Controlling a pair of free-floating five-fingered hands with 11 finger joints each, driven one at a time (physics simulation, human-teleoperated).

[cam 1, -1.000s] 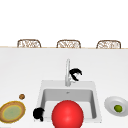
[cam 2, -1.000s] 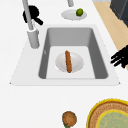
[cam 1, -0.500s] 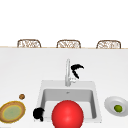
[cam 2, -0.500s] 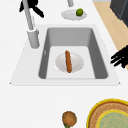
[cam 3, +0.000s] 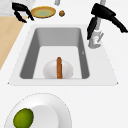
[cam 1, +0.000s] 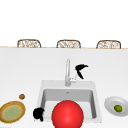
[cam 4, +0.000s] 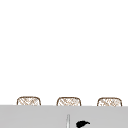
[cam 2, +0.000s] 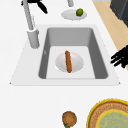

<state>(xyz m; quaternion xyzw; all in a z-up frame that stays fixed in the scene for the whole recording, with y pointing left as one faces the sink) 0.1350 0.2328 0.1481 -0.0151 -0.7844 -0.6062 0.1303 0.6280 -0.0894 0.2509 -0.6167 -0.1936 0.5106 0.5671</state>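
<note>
Right hand (cam 1: 81, 69) hangs just right of the faucet (cam 1: 67, 72), at spout height, above the small lever (cam 1: 73, 80) on the faucet base. Fingers hang loose and spread, pointing down toward the lever, thumb out to the side; nothing held. Contact with the lever: can't tell. In the right side view the same hand (cam 3: 102, 15) sits over the faucet base (cam 3: 95, 41), fingers draped down beside the neck.

Left hand (cam 1: 38, 114) floats at the sink's (cam 1: 92, 86) front-left corner, fingers curled, holding nothing. In the left side view it (cam 2: 121, 57) is off the basin's right edge.

Below and in front of the right hand, inside the basin: white plate (cam 2: 69, 62) with a sausage (cam 2: 68, 61) lying lengthwise on it. Red ball (cam 1: 67, 114) sits in front of the basin in the front view.

Right of the right hand, on the counter: white dish (cam 1: 115, 106) with a lime (cam 1: 118, 108). Left of the left hand: yellow-rimmed plate (cam 1: 12, 112) and a small brown round thing (cam 1: 22, 96) beside it.
</note>
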